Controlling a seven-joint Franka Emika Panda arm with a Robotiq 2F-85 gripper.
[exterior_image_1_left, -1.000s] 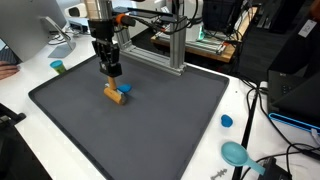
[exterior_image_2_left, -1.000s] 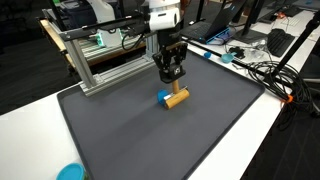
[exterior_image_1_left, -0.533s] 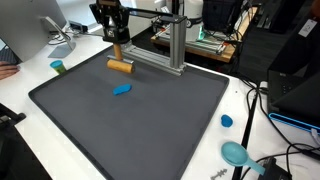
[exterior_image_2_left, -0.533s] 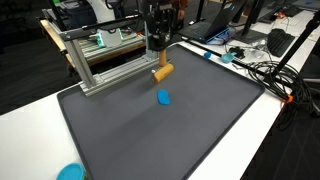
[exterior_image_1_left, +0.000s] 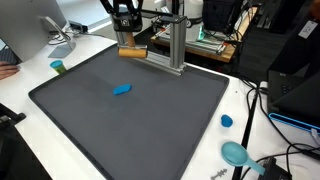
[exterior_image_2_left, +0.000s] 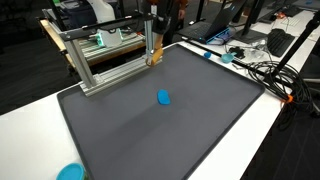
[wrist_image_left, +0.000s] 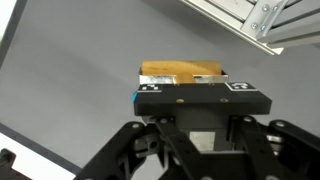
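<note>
Wooden cylinder with handle (exterior_image_1_left: 132, 52) clenched in tool (exterior_image_1_left: 126, 43), high above grey mat (exterior_image_1_left: 150, 125), blue piece (exterior_image_1_left: 123, 89) below.

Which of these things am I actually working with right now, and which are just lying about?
In hand: gripper, shut on tan wooden cylinder with handle.
Lying about: small blue piece on dark grey mat; green cylinder; blue round cap; teal scoop; aluminium frame.

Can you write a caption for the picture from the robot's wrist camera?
The gripper holds a wooden cylinder with a handle over the dark mat, near a metal frame.
</note>
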